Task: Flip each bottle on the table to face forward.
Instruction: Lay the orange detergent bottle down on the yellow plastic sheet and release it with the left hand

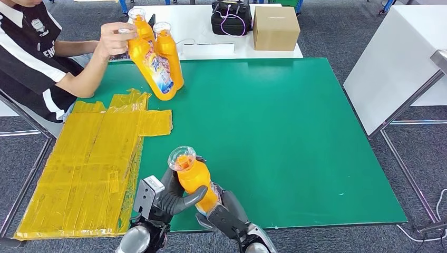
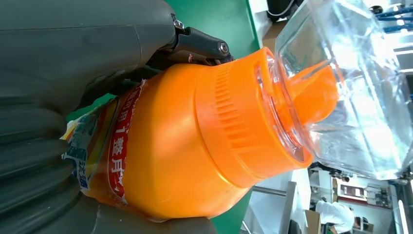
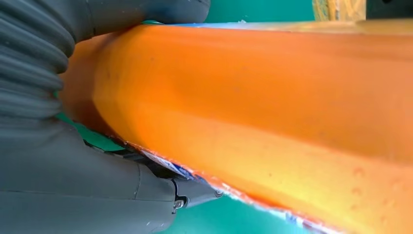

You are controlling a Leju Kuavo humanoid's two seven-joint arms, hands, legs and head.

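The orange bottle (image 1: pixel 194 179) is held tilted above the front edge of the green table (image 1: pixel 274 142), clamped between both sets of fingers: the left hand (image 1: pixel 171 196) wraps its near side, thumb across the front, and the right hand (image 1: pixel 224 213) presses the lower body from the other side. This looks like mid-turn on this bottle; the next move calls for loosening the right hand's fingers and tipping it onto its side with the left hand. Well beyond the fingers, a person's hand (image 1: pixel 113 39) holds one of three more bottles (image 1: pixel 157 58).
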